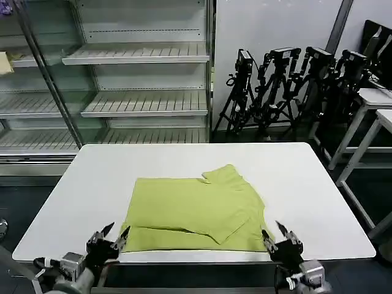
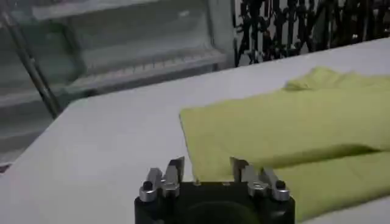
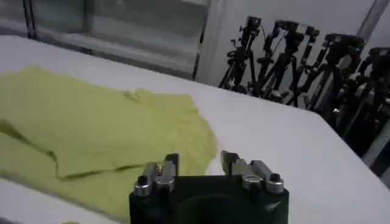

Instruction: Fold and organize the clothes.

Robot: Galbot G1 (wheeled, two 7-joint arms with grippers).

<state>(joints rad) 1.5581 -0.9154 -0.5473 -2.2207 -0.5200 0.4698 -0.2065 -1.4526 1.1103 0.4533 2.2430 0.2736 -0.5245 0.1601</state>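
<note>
**Both grippers hovering at the near edge of the folded T-shirt**

I am holding my left gripper (image 1: 114, 236) spread open and empty, just off the near left corner of the lime-green T-shirt (image 1: 195, 208). In the left wrist view its fingers (image 2: 175, 170) are standing apart above the white table (image 2: 109, 152), with the shirt's near edge (image 2: 292, 140) lying right ahead of them. I am keeping my right gripper (image 1: 277, 236) open too, gripping nothing, at the shirt's near right corner; from the right wrist camera its fingertips (image 3: 172, 164) are parting over the fabric's edge (image 3: 103, 134). The shirt is lying flat in a partly folded rectangle on the near half of the table (image 1: 306, 184), one sleeve turned over on top. Beyond the table, wire shelving (image 1: 135, 79) is standing on the left and camera tripods (image 1: 288, 86) are clustering on the right.
</note>
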